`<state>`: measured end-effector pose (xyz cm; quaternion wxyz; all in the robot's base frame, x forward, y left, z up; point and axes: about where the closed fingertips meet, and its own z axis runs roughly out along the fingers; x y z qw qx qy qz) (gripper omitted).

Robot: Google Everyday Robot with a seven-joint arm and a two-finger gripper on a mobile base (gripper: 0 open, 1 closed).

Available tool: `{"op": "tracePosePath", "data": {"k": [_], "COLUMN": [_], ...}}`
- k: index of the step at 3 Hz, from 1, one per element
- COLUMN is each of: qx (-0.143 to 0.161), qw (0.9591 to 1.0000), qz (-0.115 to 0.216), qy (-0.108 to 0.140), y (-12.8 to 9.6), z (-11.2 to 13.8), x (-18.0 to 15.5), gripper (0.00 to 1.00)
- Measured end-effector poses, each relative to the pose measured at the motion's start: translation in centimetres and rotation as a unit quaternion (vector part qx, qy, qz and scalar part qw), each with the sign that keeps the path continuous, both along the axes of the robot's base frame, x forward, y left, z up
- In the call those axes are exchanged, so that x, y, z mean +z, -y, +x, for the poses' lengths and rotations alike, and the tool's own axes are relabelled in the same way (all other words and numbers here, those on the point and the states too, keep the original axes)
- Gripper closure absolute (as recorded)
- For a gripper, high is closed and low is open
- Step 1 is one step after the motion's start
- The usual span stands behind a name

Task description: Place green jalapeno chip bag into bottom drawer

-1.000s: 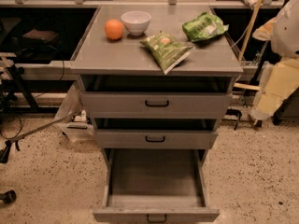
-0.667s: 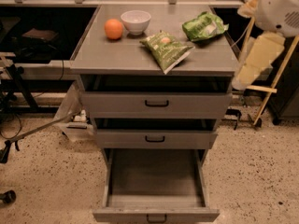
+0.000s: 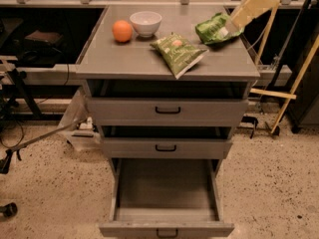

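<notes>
Currently my gripper (image 3: pixel 227 30) hangs at the worktop's (image 3: pixel 124 59) back right corner, over the brighter bag (image 3: pixel 210 29) — clenched or released, I cannot tell. The jalapeno bag (image 3: pixel 178 53) lies near the front edge, right of centre — I'd approach its middle squarely; the bottom drawer (image 3: pixel 167 193) stands open.

Cream boxy arm (image 3: pixel 256 4), pale claw (image 3: pixel 227 32) top right

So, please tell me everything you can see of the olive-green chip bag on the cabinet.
The green jalapeno chip bag is a flat olive-green patterned packet with pale lettering and a small orange-red spot. It lies askew on the grey cabinet top, one corner at the front edge. The gripper is apart from it, at the brighter green bag behind.
</notes>
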<state>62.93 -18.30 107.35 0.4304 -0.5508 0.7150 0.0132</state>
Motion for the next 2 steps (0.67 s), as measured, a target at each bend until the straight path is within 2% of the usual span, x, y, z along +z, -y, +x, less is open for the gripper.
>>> {"op": "tracePosePath", "data": {"k": [1,2], "qx": [-0.001,-0.001], "qw": [0.9998,0.9998], "qz": [0.008,0.008], "qy": [0.019,0.019], "y": [0.24,0.22], "z": [0.47,0.47], "x": [1.75,1.71], "gripper": [0.0,0.0]}}
